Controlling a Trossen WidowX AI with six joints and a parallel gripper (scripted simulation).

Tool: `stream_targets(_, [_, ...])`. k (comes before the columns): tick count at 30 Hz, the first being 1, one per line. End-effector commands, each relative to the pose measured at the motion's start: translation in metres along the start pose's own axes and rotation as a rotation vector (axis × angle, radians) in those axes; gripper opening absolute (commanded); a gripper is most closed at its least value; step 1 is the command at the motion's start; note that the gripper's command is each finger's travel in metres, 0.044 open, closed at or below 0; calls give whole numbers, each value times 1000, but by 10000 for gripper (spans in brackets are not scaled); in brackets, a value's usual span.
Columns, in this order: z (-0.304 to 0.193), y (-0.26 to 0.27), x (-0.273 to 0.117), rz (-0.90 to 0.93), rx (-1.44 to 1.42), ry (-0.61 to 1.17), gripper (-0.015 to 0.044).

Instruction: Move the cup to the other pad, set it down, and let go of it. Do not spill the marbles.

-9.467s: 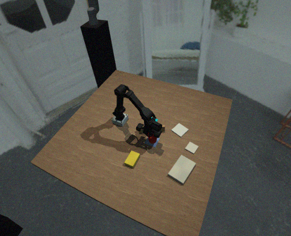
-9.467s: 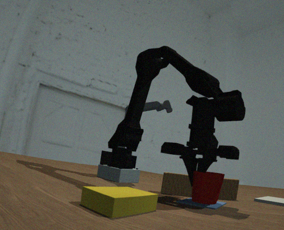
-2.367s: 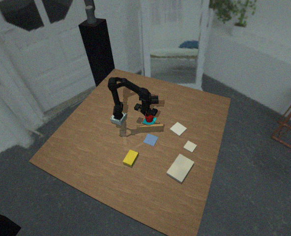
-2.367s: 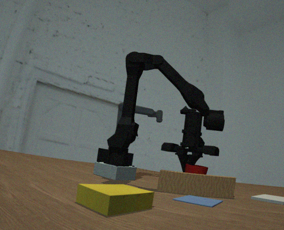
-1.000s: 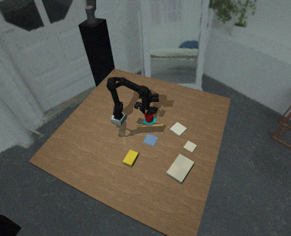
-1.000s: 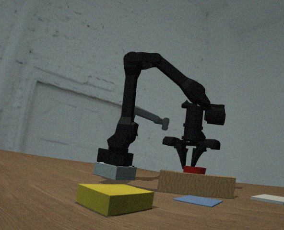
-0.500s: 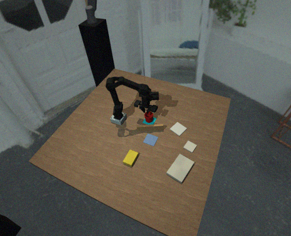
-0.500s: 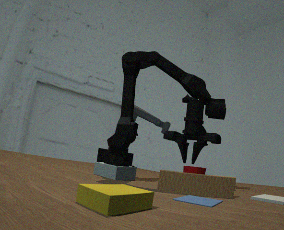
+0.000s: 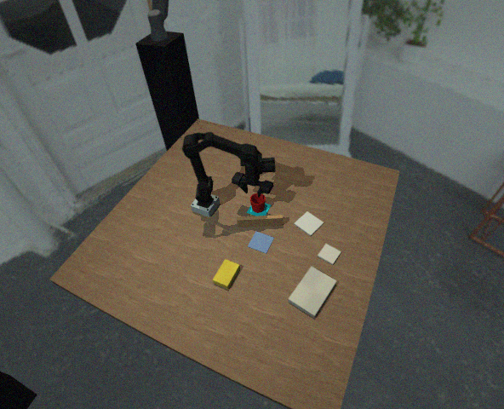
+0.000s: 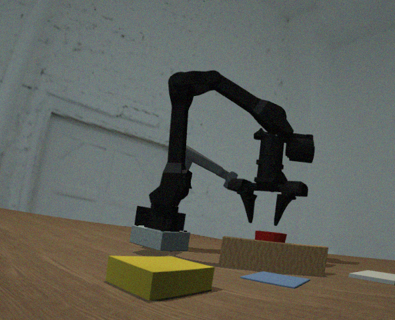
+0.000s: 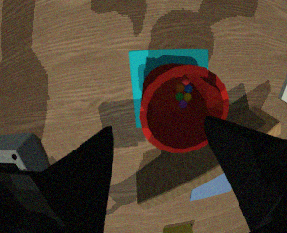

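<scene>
Wrist view alone shows marbles (image 11: pixel 184 91) inside the red cup (image 11: pixel 182 111) on the teal pad (image 11: pixel 143 68); hand (image 10: pixel 263 215) hangs above, spread wide, empty.

matte black arm (image 10: pixel 191 113), grey base (image 10: pixel 159 239), pointed black fingers (image 10: pixel 249 205).
</scene>
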State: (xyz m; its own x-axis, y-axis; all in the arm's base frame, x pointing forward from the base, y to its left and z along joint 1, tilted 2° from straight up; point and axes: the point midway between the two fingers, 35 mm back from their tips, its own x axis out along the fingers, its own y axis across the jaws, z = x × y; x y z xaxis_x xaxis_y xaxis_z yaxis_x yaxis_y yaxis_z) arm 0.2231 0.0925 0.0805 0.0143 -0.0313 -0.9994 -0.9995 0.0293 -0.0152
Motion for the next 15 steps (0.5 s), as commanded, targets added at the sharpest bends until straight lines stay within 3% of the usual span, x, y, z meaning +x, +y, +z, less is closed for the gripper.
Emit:
stream_targets(1, [0,0,-1,0,0,0,390])
stream_targets(3, [0,-1,-5,0,0,0,440])
stream_targets(15, [1,-2,-44,0,4,-1,440])
